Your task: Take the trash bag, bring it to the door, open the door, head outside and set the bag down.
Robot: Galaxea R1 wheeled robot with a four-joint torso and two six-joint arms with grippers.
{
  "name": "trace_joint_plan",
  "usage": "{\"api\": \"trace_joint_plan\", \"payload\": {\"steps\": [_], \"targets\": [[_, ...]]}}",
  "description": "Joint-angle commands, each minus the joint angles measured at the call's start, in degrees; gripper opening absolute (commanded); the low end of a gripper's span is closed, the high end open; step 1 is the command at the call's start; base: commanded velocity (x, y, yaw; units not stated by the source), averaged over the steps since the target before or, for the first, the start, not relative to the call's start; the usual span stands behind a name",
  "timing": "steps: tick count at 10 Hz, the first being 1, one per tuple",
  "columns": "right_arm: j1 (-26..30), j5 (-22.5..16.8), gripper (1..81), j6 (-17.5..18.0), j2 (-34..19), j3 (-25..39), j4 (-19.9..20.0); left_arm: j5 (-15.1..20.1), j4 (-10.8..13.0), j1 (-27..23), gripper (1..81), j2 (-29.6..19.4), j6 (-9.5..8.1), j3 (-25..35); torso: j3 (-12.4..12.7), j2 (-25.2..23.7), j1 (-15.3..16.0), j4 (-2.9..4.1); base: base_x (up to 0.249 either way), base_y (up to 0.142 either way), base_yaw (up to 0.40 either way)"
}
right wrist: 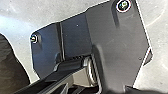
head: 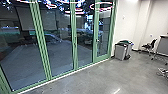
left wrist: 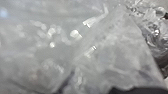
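Crinkled, translucent plastic of the trash bag (left wrist: 112,50) lies right in front of the left wrist camera, with bright glints on its folds. How my left gripper stands on the bag cannot be told. In the head view, a green-framed glass door (head: 102,37) stands at the right end of the glass wall, closed, with a small dark handle on its frame. Outside the glass, paved ground can be made out.
Grey bins (head: 121,51) stand by the white wall, just right of the door. Farther right are a black chair (head: 149,46) and a table (head: 163,45). Grey polished floor (head: 100,77) runs along the glass wall (head: 58,42).
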Motion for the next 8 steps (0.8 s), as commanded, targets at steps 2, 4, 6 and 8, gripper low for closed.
{"api": "trace_joint_plan", "payload": {"steps": [2, 4, 6, 8], "targets": [[-0.8, -0.7, 81.1, -0.1, 0.1, -0.6, -4.5, 4.4, -0.2, -4.1, 1.0, -0.7, -0.05, -0.1, 0.0, 0.0, 0.0, 0.00, 0.144, -0.082, 0.000], [-2.6, 1.6, 81.1, -0.1, 0.4, -0.6, -5.4, 4.3, -0.2, -3.9, 1.0, -0.6, -0.05, -0.1, 0.0, 0.0, 0.0, 0.00, 0.144, -0.082, 0.000], [-2.8, 1.6, 81.1, -0.1, 0.9, -0.6, -5.6, 4.3, -0.2, -3.8, 1.0, -0.7, -0.05, -0.1, 0.0, 0.0, 0.0, 0.00, 0.143, -0.085, 0.000], [-2.7, 1.6, 81.1, -0.1, 1.1, -0.6, -5.6, 4.3, -0.2, -3.8, 1.0, -0.6, -0.05, -0.1, 0.0, 0.0, 0.0, 0.00, 0.143, -0.089, 0.000]]}}
